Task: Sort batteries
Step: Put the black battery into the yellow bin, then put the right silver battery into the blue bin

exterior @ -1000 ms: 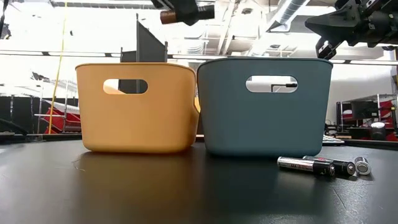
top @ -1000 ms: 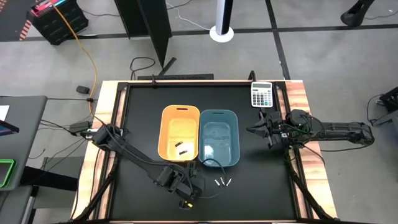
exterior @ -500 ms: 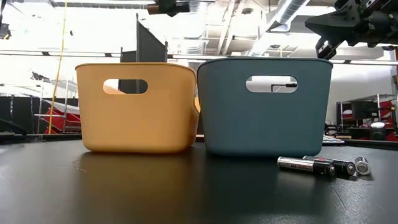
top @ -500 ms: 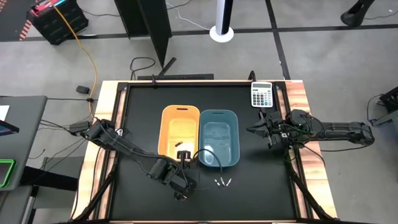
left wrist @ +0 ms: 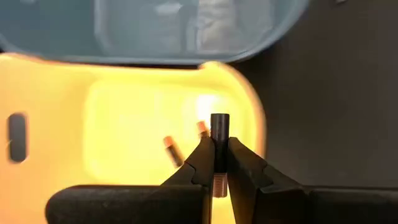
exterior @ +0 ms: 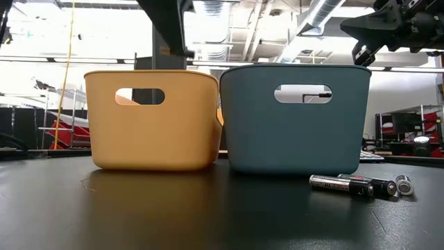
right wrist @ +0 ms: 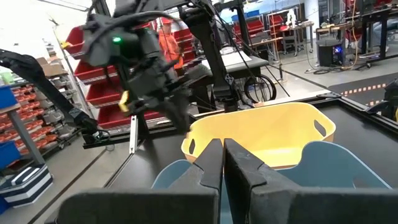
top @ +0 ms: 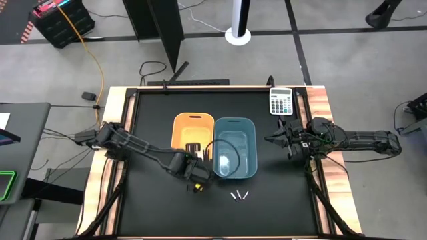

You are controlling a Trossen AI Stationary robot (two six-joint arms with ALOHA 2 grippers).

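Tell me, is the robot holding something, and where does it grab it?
The left tool pinches a dark battery around its middle, above the yellow bin. The right tool holds nothing.

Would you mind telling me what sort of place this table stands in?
Probably an industrial lab or workshop: red storage racks and workbenches behind, exposed ceiling ducts overhead, cables across a concrete floor.

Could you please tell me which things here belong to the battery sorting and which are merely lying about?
Part of the job:
- dark battery held in the left gripper above the yellow bin
- two batteries in that bin
- blue bin
- loose batteries on the table

Lying about:
- calculator
- right gripper, waiting shut beside the blue bin
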